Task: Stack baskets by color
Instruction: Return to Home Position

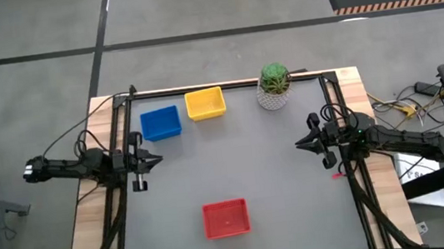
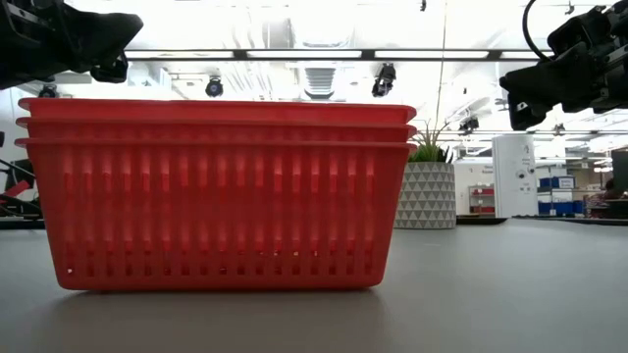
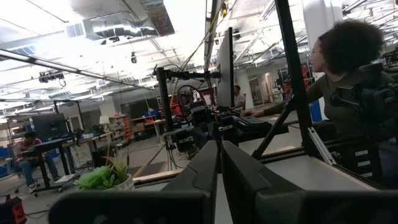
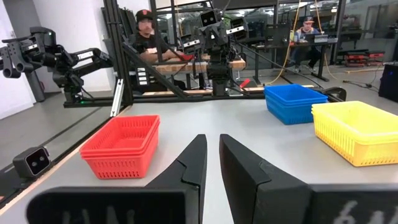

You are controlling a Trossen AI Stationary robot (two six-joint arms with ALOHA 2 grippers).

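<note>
Baskets all look sorted into three piles. Going across from the left in the high view: the left gripper [image 1: 159, 158] hangs over the left edge of the grey table [image 1: 279, 185], pointing inward, fingers pressed together with nothing between them. Its own wrist view shows the same.

The blue stack [image 1: 161, 123] sits just past that gripper toward the far edge, a touch inward of its tips. The yellow stack [image 1: 204, 103] is right beside the blue one, further from the left gripper and closer to the back rail.

The red stack [image 1: 226, 218] is off on its own toward the near edge, roughly between the two grippers and well apart from both. The low view shows three red rims nested one inside the other.

The potted plant [image 1: 274, 85] stands at the far edge, back and a bit inward from the right gripper [image 1: 298, 143]. That gripper hangs over the right edge facing inward, holding nothing, with only a thin slit between its fingers.
</note>
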